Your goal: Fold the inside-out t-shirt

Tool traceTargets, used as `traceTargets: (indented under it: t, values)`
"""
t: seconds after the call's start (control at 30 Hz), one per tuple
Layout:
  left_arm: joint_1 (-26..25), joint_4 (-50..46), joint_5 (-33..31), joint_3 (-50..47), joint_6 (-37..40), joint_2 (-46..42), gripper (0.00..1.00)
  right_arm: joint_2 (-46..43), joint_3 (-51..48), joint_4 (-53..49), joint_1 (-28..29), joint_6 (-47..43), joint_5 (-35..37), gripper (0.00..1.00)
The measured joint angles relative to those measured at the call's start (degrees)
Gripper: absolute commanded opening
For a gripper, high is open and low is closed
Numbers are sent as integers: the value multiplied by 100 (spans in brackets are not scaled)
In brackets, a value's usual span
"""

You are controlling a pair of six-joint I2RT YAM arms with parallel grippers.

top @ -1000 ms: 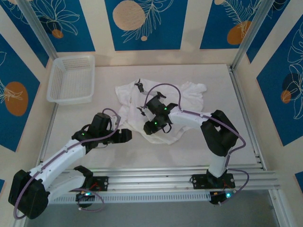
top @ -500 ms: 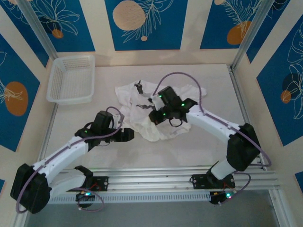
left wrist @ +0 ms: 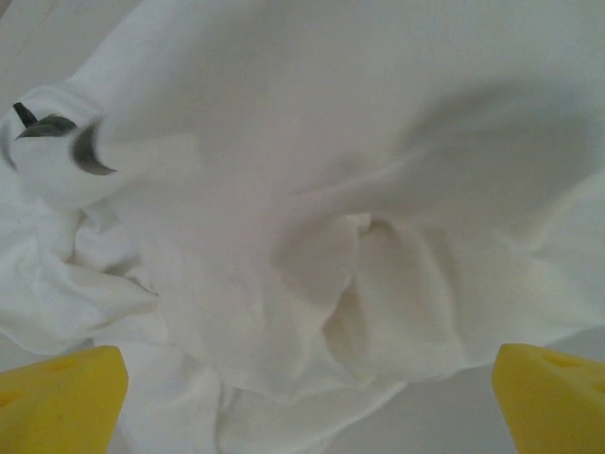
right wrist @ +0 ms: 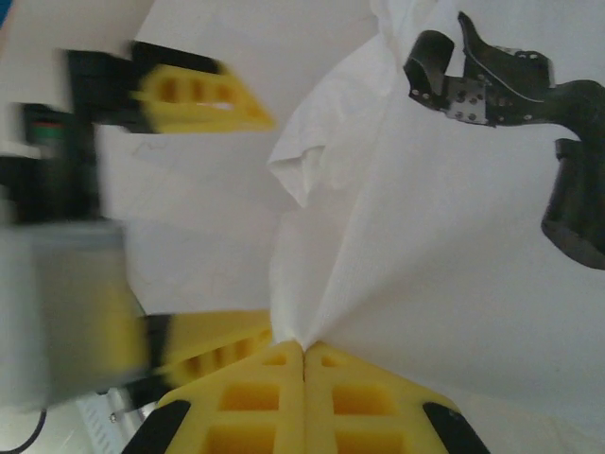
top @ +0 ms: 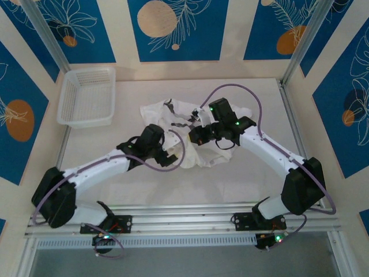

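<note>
The inside-out t-shirt (top: 154,111) is seen crumpled and wrinkled at mid-frame on the table (top: 259,173). A fold is pinched by the closed right gripper (right wrist: 303,348) (from above, the pinch is hidden by the wrist). The left gripper (left wrist: 304,397) is spread wide before the cloth. A mesh basket (top: 85,122) is set at upper left, well apart.

Blue floral walls (top: 173,34), pale table (top: 132,92)

The basket (top: 68,92) is occupying the 10 o'clock corner of the table (top: 259,98). The left arm (top: 98,168) and right arm (top: 268,151) are reaching in from 7 and 5 o'clock, meeting over the crumpled t-shirt (top: 157,111) at centre and blocking it. Bare surface is lying open at 3, 12 and 6 o'clock.
</note>
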Motion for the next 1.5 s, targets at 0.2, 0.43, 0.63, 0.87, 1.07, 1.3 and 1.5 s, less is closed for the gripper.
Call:
traceTargets:
  t: [0.2,0.43,0.63,0.87,1.07,1.3,1.5]
  values:
    - [105,940,-120,76,422,732,77,-24,0,-33,-26,-22,-380,0]
    - [186,1526,310,92,83,844,0,-52,-2,24,-245,0,-723,0]
    - [472,1252,1735,568,-1209,494,0,195,-160,-9,-1049,103,-308,4]
    - [850,669,3067,1123,-3032,212,0,1290,-133,-186,-1355,39,658,38]
    - [850,52,3303,1362,-3683,332,0,-894,-942,144,-1115,767,1255,37]
    - [850,-459,3296,1738,-4124,533,0,-2924,-1897,1176,1845,2326,2896,36]
    - [850,-645,3145,1790,-4295,533,0,-1213,-1923,1716,2820,3585,4105,63]
